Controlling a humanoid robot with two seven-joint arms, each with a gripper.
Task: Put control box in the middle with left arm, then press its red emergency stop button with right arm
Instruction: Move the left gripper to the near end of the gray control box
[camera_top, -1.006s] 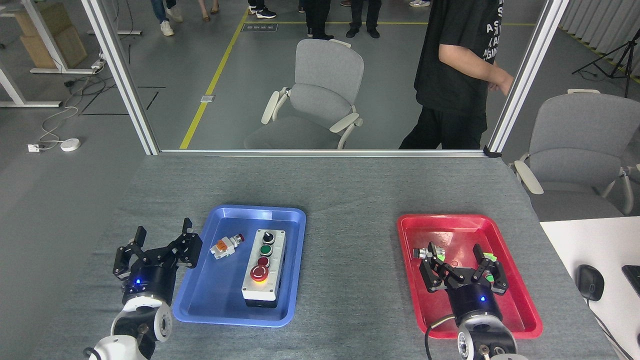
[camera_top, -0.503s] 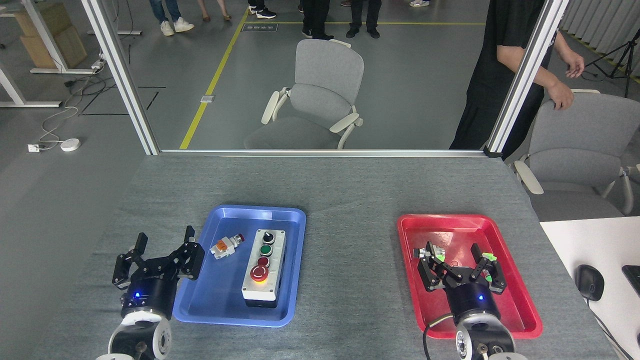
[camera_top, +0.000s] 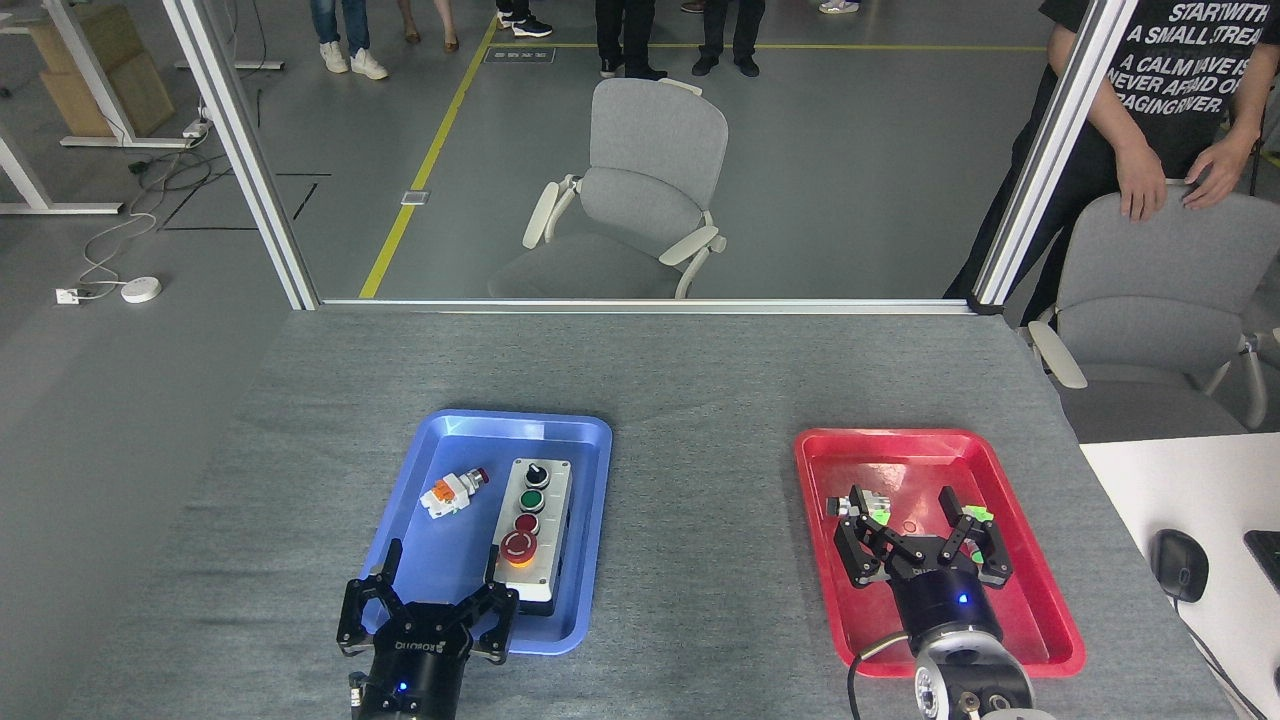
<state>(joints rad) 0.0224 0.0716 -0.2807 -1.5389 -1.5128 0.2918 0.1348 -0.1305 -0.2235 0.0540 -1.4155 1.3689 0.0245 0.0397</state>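
The control box (camera_top: 530, 530) lies in the blue tray (camera_top: 470, 430), looking rigid, smooth and fairly heavy; my left gripper (camera_top: 440, 582), fingers spread, should clamp its long sides.

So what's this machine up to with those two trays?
It is about to pick up the control box, which lies in the blue tray. The left gripper hovers open at the tray's near edge, beside the box, not holding it. The right gripper waits open over the red tray. The red emergency stop button is unpressed.
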